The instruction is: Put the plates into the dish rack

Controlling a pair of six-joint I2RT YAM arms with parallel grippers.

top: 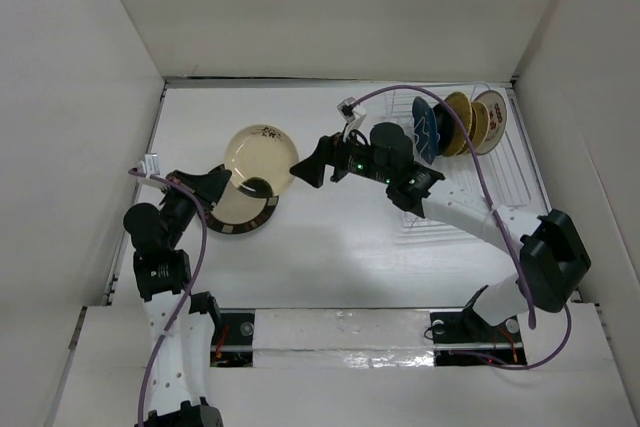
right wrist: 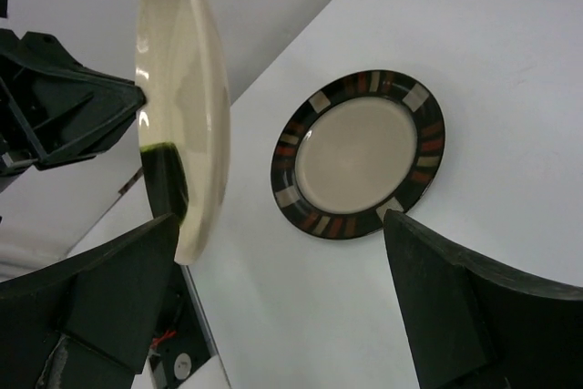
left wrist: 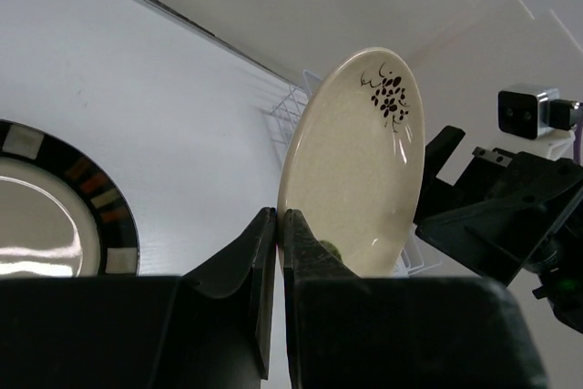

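Observation:
A cream floral plate (top: 258, 152) (left wrist: 360, 161) (right wrist: 187, 88) (top: 248, 187) is held roughly flat in the air, face up, and my left gripper (left wrist: 281, 218) is shut on its rim. My right gripper (top: 300, 171) (right wrist: 278, 230) faces it from the right with its jaws wide open. The plate's rim is just beside its left finger (right wrist: 100, 298), with no grip. A dark-rimmed plate (top: 240, 215) (left wrist: 55, 216) (right wrist: 360, 154) lies flat on the table below. The white dish rack (top: 510, 172) at the back right holds a blue plate (top: 428, 129), a gold plate (top: 462, 122) and a white plate with red marks (top: 492, 119), all upright.
White walls close in the table on the left, back and right. A corner of the rack's wires (left wrist: 290, 116) shows behind the held plate. The right arm (top: 470, 217) lies over the rack's near side.

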